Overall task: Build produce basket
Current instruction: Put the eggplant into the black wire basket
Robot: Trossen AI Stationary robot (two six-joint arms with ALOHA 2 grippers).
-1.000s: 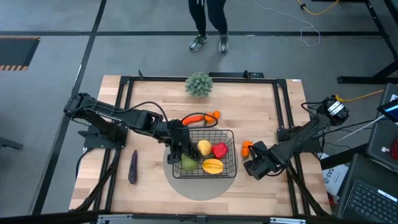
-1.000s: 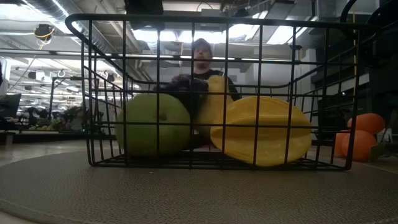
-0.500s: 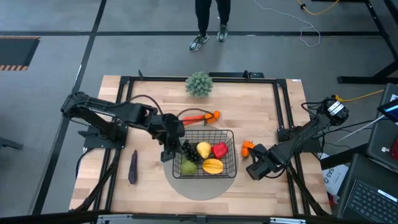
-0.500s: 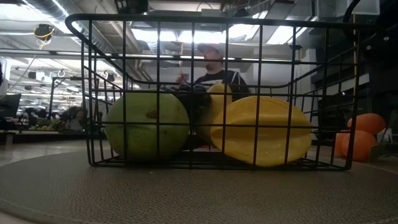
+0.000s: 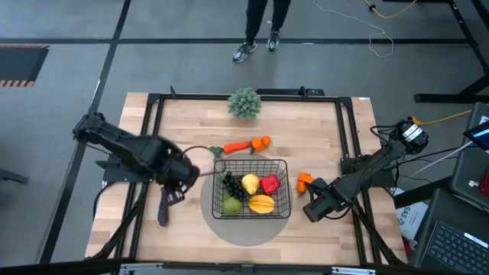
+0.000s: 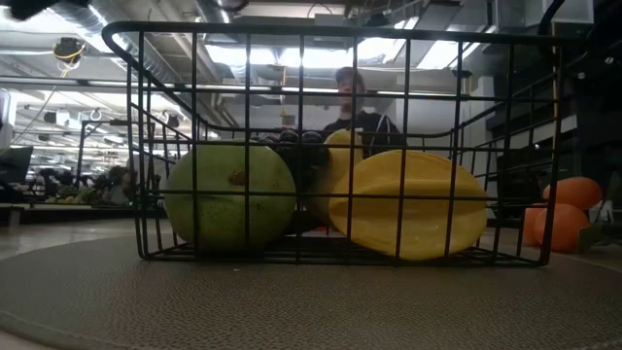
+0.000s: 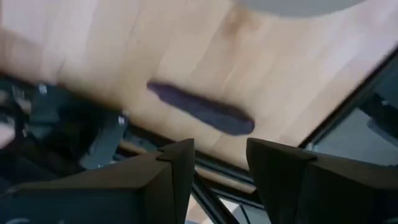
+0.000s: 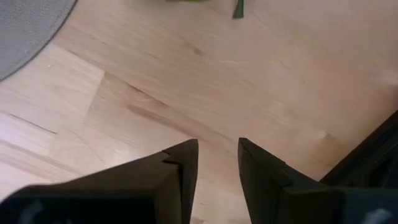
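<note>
While the left gripper (image 5: 174,197) hovers spread | long purple eggplant (image 5: 163,208) just beside | wire-mesh basket (image 5: 284,200) apart | right gripper (image 5: 312,209) slightly parted, idle

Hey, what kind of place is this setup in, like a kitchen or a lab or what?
Most likely a robotics lab or workshop, not a kitchen. The wooden table sits in a black metal frame on a grey floor with loose cables, a laptop stands beside it, and the low view shows ceiling strip lights.
</note>
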